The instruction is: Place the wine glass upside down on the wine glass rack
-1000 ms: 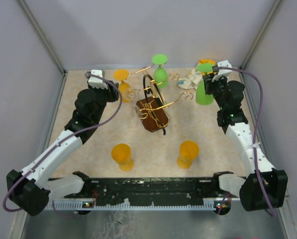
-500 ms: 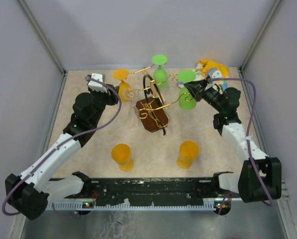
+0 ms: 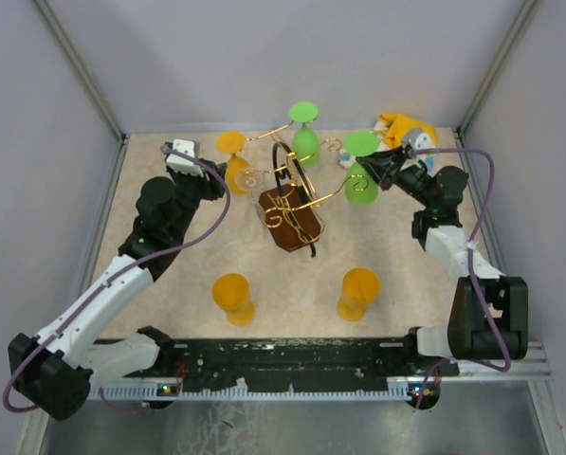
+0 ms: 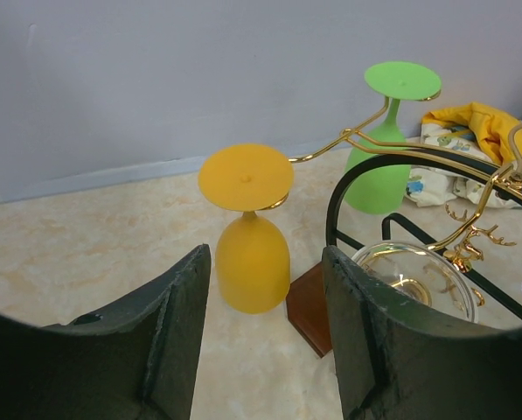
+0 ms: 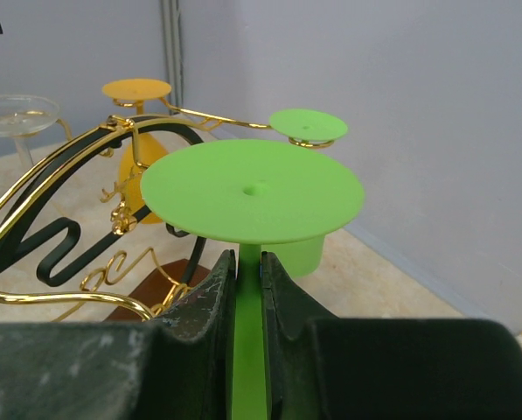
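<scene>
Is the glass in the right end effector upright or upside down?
Upside down: the green wine glass has its foot on top, stem clamped in the right end effector.

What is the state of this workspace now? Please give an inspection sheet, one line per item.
Surface: beige table, no spills seen.
Job's things: rack stands mid-table; an orange glass, a clear glass and a green glass hang on it upside down; second green glass held upside down beside it; two spare orange glasses stand at the near side.
Clutter: cloth in the far right corner.
Pincers: left pincer open, empty; right pincer shut on the second green glass's stem.
Cables: purple cables run along both arms.
Surroundings: grey walls on three sides.
</scene>
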Robot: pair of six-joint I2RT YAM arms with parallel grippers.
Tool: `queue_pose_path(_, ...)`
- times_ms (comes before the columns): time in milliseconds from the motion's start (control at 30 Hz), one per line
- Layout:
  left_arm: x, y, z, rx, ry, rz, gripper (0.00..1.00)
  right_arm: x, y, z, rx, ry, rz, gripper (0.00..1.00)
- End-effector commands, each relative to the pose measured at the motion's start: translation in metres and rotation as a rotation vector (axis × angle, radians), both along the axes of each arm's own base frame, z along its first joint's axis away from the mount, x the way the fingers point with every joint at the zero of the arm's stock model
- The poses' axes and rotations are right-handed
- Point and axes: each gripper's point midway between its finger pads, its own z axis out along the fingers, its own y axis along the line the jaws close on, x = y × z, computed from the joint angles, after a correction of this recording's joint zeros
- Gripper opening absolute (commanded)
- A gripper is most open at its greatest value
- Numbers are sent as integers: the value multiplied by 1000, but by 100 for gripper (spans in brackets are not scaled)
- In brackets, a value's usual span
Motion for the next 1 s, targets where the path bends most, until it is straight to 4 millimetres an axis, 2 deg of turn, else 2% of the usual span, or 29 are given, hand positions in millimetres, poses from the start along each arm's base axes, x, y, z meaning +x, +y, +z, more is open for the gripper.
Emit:
queue_pose_path(0,3,-1,6,-3,-18,-8,60,1,-18,30,13,-120,4,0)
queue_pose_path(167,6,-2,2,0,-9,-2,60,-3,-10,25,17,-88,91,0)
queue_pose_path(367,7,-3,0,5,-5,-5,60,-1,-8,14,28,-106,109,0)
queue_pose_path(567,3,-13,5,11,-25,-71,61,-12,8,21,85,-169,249,0)
queue_pose_path(733,1,-19,7,19,-33,-106,61,4,25,10,54,-141,261,0)
queue_pose_path(933,0,-18,5,26,-27,-106,61,11,46,11,45,-153,275,0)
queue_pose_path(967,0,-18,4,28,-24,-107,61,18,48,1,49,-124,278,0)
